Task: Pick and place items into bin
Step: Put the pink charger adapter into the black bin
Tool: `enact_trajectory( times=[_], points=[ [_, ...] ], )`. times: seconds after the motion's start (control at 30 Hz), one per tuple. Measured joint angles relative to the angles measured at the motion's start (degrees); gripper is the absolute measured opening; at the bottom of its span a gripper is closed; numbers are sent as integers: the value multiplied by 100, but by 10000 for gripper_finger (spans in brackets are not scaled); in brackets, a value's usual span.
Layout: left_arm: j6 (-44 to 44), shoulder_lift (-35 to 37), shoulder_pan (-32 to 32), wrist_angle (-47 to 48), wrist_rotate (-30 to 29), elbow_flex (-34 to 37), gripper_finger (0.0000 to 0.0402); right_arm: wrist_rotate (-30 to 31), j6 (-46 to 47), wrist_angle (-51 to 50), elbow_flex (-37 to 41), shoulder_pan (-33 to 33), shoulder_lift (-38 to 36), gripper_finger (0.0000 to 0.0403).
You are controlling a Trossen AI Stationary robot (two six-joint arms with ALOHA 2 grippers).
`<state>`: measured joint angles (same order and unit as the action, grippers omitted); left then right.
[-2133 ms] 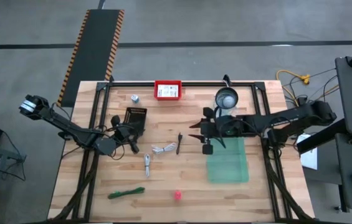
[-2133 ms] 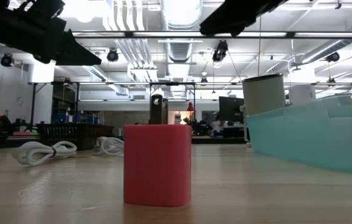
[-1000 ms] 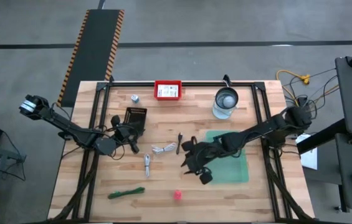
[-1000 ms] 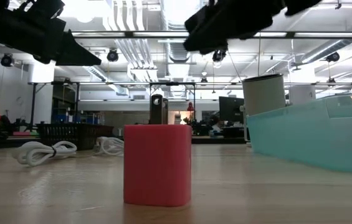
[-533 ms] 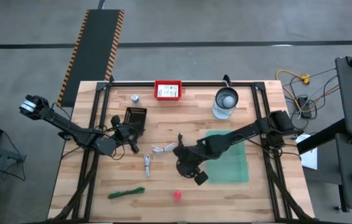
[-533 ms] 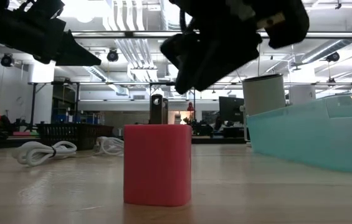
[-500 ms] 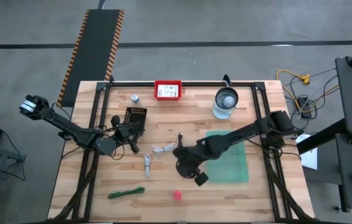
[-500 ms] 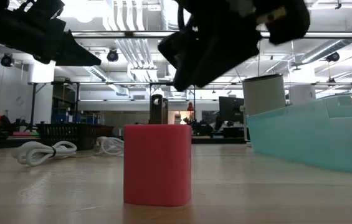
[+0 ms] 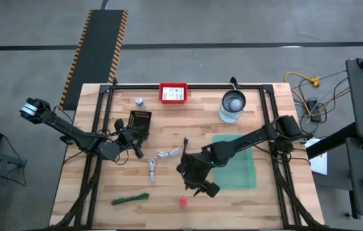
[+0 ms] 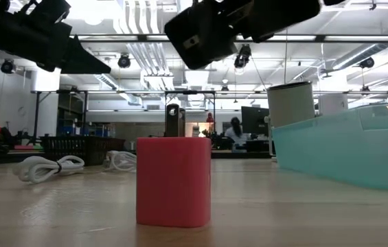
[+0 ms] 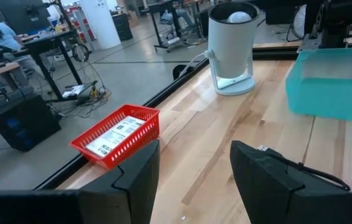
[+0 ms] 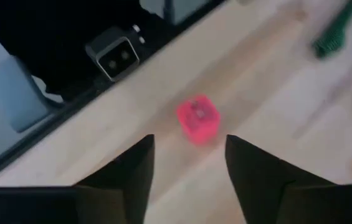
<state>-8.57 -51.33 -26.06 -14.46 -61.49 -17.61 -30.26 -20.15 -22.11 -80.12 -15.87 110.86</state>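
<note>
Pink block-shaped foam piece (image 9: 183,201) sits near the front edge of the wooden table (image 9: 104,186), alone on bare planks; in the low view it stands upright in the foreground (image 10: 174,181). The right pincer (image 9: 197,187) hangs just above and beside it, toward the translucent teal bin (image 9: 235,161), not touching it. The right wrist view looks down past two dark fingers (image 12: 121,178) set apart with nothing between them, the pink piece (image 12: 197,119) lying on the wood beyond the gap.

Other loose things lie across the middle of the table: a white coiled cable (image 9: 168,154), a thin black stick (image 9: 185,146) just beside it, a smaller bundled white cable (image 9: 151,170) nearer the front, a green twisted tie (image 9: 130,199) toward the front left, and a small silver cap (image 9: 139,101) near the back edge. White printed cards sit inside a red mesh basket (image 9: 173,94) at the back, and a black mesh basket (image 9: 140,120) lies by the left arm. A white cylinder on a small stand (image 9: 233,104) stands behind the bin.

The left pincer (image 9: 133,139) waits over the left part of the table beside the black basket; its fingers (image 11: 132,180) stand apart and empty, with the red basket (image 11: 119,135) and the white cylinder (image 11: 232,48) ahead of them.
</note>
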Motion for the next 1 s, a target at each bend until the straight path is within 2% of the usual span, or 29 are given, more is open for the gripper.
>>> enact_trajectory(
  times=[0.23, 0.4, 0.6, 1.0],
  points=[
    [2, 0, 0, -4, 0, 4, 180, 1, -197, 506, -5, -190, 305, 262],
    [19, -2, 2, 0, 1, 17, 180, 37, 41, 741, -23, -189, 441, 288],
    [33, -1, 2, -2, 0, 20, 180, 320, -44, 1013, 72, -250, 447, 291],
    [50, -2, 2, 2, 0, 17, 180, 345, -614, 1833, 211, -403, 820, 272]
  ],
)
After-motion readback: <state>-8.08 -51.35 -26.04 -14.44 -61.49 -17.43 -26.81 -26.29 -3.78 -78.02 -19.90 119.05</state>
